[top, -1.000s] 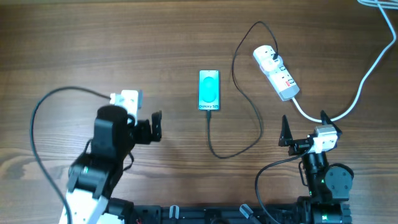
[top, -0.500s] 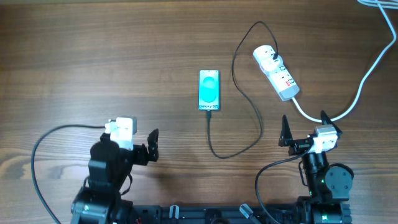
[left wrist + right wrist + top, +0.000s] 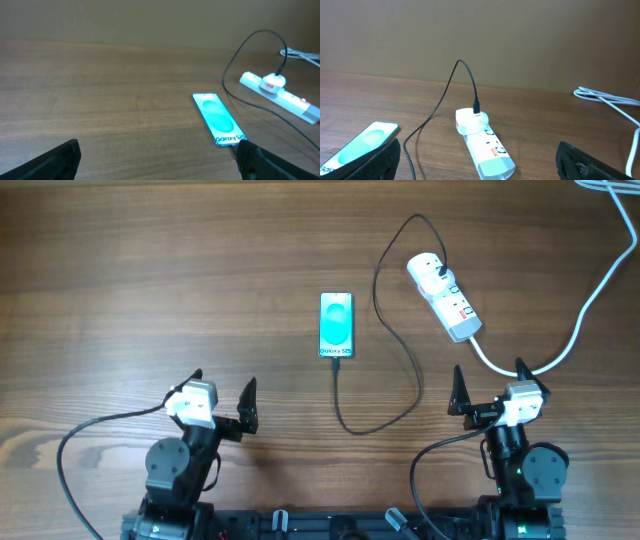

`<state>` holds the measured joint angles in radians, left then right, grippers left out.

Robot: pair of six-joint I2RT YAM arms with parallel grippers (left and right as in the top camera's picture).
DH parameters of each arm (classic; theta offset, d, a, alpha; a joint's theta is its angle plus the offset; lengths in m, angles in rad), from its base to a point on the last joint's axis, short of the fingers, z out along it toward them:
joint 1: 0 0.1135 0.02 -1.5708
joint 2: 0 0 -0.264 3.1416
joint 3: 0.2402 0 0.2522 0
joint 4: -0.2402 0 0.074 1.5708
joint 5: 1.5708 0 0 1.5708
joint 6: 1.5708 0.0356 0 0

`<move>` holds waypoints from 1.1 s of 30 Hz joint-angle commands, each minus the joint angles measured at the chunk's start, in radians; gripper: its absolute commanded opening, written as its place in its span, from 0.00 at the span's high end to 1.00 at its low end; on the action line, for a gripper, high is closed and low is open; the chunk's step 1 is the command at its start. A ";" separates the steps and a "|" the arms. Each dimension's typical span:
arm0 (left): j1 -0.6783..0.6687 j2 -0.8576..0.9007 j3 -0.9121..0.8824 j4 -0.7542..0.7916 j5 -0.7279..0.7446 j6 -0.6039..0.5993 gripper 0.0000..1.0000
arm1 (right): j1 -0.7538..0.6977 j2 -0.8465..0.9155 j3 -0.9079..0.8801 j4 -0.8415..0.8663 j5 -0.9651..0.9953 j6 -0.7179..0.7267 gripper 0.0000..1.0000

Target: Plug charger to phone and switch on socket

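The left fingers (image 3: 248,394) and right fingers (image 3: 458,388) sit released and empty, and ahead between them the charger (image 3: 400,370) seems joined to the phone (image 3: 337,324), so probably only the switch on the socket (image 3: 447,298), ahead of the right fingers, needs pressing.

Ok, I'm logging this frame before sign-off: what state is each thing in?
phone: screen lit, lying flat, charger tip at its labelled short edge.
charger cable: lying slack, far end plugged into the power strip.
power strip: charger in its end outlet; switches too small to read.
left fingers: apart, empty.
right fingers: apart, empty.
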<state>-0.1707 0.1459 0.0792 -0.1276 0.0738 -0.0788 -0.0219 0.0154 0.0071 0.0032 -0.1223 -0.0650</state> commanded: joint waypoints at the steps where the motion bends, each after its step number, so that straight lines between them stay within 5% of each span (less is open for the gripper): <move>1: 0.010 -0.071 -0.048 0.010 -0.003 0.019 0.00 | 0.006 -0.012 -0.002 0.002 0.016 0.014 0.00; 13: 0.169 -0.143 -0.063 0.037 0.019 0.016 0.00 | 0.006 -0.012 -0.002 0.002 0.016 0.014 0.00; 33: 0.177 -0.143 -0.063 0.028 -0.041 0.102 0.00 | 0.006 -0.012 -0.002 0.002 0.016 0.014 0.00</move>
<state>-0.0021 0.0135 0.0269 -0.1001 0.0505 0.0036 -0.0219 0.0154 0.0071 0.0036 -0.1226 -0.0650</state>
